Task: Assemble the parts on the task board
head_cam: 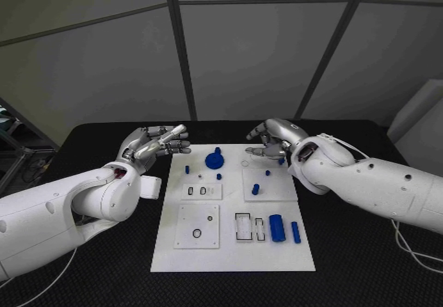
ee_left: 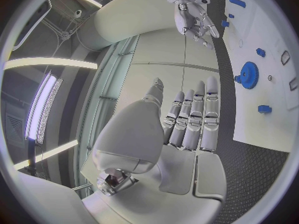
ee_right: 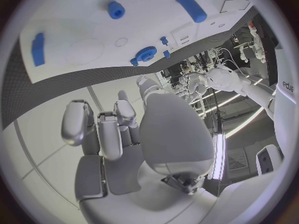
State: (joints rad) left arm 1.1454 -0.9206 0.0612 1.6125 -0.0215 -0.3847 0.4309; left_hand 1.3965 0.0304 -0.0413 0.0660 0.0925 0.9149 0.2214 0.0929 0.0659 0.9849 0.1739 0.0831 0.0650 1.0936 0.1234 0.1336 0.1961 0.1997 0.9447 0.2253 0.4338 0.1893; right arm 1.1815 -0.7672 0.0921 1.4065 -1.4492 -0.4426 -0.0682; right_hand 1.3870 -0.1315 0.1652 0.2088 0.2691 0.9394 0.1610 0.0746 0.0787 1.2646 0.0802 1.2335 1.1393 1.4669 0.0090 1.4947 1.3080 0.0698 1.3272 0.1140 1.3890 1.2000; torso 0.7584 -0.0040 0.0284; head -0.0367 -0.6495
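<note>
Hands hover empty at the task board far edge: left hand at ten o'clock, fingers loosely apart. Right hand at one o'clock, fingers curled narrow; blue gear stands between them.

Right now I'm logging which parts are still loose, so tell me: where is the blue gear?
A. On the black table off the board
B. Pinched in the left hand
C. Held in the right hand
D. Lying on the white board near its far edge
D. The blue gear lies on the white board near its far edge, between the left hand and the right hand, and neither touches it.
</note>
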